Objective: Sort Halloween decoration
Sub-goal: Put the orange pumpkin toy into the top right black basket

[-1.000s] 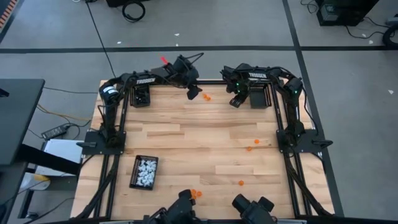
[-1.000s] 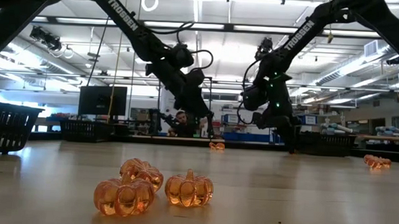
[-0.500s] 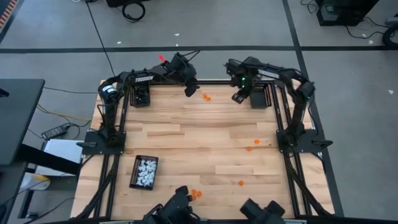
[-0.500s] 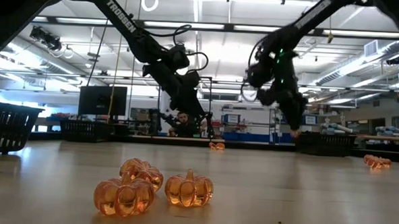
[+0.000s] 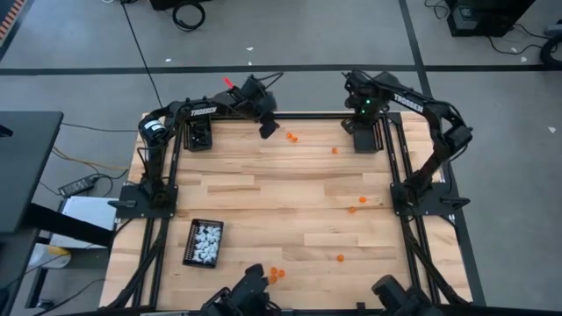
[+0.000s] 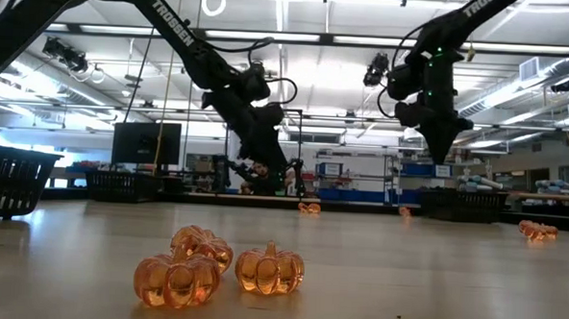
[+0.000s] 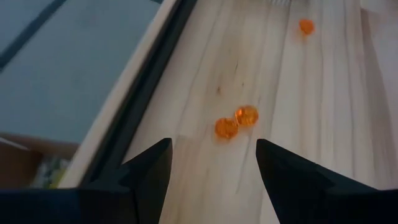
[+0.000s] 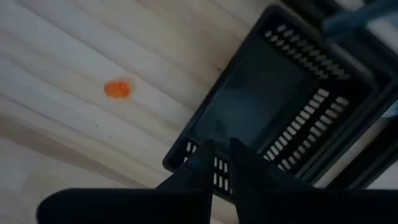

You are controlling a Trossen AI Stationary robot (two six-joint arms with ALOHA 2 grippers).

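The left pincer (image 7: 211,163), fingers apart, hangs just short of two orange pumpkins (image 7: 236,122) on the counter (image 5: 263,189), so closing on one looks next, while the right pincer (image 8: 216,163), nearly together and empty, hovers above its black tray (image 8: 273,106).

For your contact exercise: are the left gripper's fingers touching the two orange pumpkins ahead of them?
Apart. The left wrist view shows bare wood between the fingers and the two orange pumpkins.

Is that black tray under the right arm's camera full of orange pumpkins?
No. The black tray looks empty inside; one orange pumpkin lies outside on the wood.
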